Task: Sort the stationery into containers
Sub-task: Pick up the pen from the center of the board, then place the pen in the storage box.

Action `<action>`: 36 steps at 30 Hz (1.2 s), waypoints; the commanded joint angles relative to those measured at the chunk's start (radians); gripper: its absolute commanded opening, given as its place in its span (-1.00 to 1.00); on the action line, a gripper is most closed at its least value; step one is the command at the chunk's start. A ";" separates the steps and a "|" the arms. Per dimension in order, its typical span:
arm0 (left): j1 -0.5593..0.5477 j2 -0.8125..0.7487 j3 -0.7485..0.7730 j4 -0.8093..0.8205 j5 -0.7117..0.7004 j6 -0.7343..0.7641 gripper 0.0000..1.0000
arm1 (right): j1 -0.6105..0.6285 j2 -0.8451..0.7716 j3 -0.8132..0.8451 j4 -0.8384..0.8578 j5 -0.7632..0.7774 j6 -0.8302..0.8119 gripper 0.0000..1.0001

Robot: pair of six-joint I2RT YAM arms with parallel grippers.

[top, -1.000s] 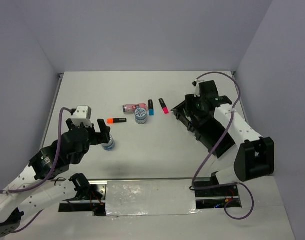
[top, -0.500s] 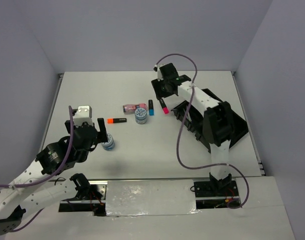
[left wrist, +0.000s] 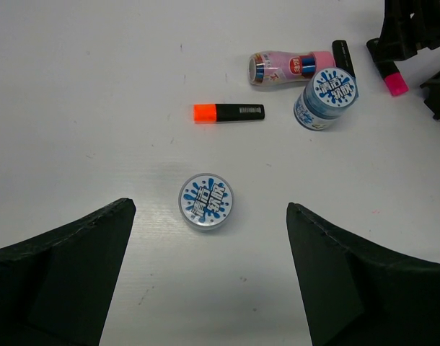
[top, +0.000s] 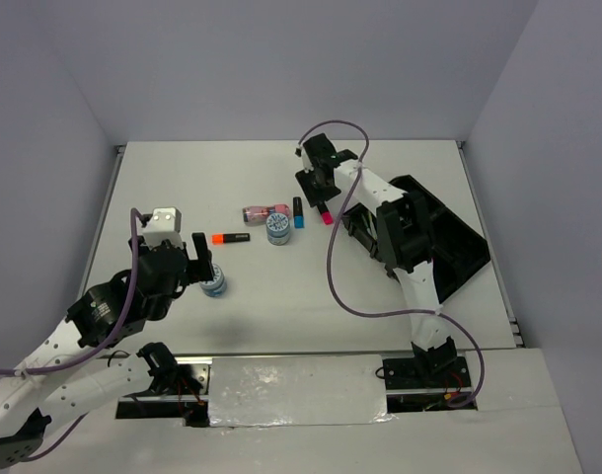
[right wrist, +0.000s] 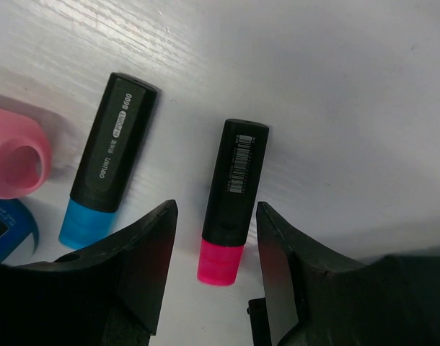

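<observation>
Found right gripper [right wrist: 214,263] low over the pink-ended marker [right wrist: 233,194] at the far centre of the table [top: 281,316], jaws spread to either side of its barrel and gripping nothing. Judged as the pick-up step for that marker. Saw what looks like stationery inside the organiser tray [top: 459,247] on the right, though partly hidden by the arm.

Next, probably: lower, close across the barrel without nudging the blue-ended marker [right wrist: 108,155] just left of it, lift, and carry right to a tray compartment.

Found left gripper [left wrist: 205,277] wide apart and empty, hovering on the near side of a blue-white jar [left wrist: 205,202] at near left. Noted the orange-ended marker [left wrist: 229,112], pink tube [left wrist: 288,66] and second jar [left wrist: 324,97] lying loose beyond it.

Read "S600" and what looks like "deli" on the blue-ended marker. Noted a barcode on the pink one. Could not read the lettering on the jars.
</observation>
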 commanded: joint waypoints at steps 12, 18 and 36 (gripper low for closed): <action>0.010 -0.004 0.011 0.056 0.044 0.039 0.99 | -0.008 0.071 0.023 -0.046 -0.028 -0.003 -0.11; 0.010 0.004 0.009 0.060 0.051 0.047 0.99 | -0.009 0.080 0.039 -0.052 -0.066 0.011 -0.41; 0.014 -0.004 0.006 0.067 0.048 0.050 0.99 | -0.241 -0.492 -0.264 0.091 -0.231 -0.078 -0.82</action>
